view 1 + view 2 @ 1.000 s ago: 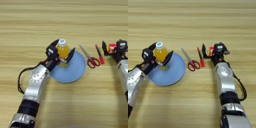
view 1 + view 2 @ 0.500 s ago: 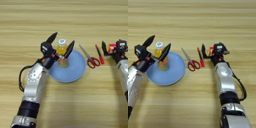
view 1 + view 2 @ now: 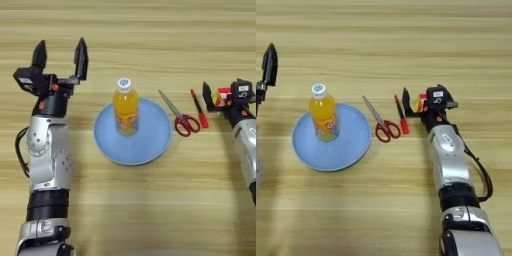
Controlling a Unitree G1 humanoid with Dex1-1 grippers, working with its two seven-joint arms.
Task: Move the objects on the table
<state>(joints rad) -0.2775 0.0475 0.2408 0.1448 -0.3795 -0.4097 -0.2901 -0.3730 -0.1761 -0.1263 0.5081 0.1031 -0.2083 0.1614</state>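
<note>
- Orange-juice bottle (image 3: pixel 126 106) is seen standing upright on the light-blue plate (image 3: pixel 150 147), near the plate's middle, with its white cap on top.
- The plate is laid flat on the wooden desk (image 3: pixel 150 210), roughly at the middle of the scene.
- The left gripper (image 3: pixel 59 54) is raised well to the left of the bottle and apart from it; its two black fingers are spread wide and pointed away from the robot, with nothing held between them.
- The left arm is seen running from the lower left edge up to that gripper.
- Red-handled scissors (image 3: pixel 181 116) are laid on the desk just to the right of the plate, with the handles nearest the plate's right rim and the closed blades angled toward the far left.
- A slim red-and-black pen (image 3: pixel 198 108) is laid just to the right of the scissors, nearly parallel to the blades.
- The right gripper (image 3: pixel 420 102) is placed just to the right of the pen, and a multicoloured puzzle cube (image 3: pixel 420 103) is seen between its open black fingers.
- The cube is resting on the desk.
- The right arm is seen stretching from the lower right edge to that gripper.
</note>
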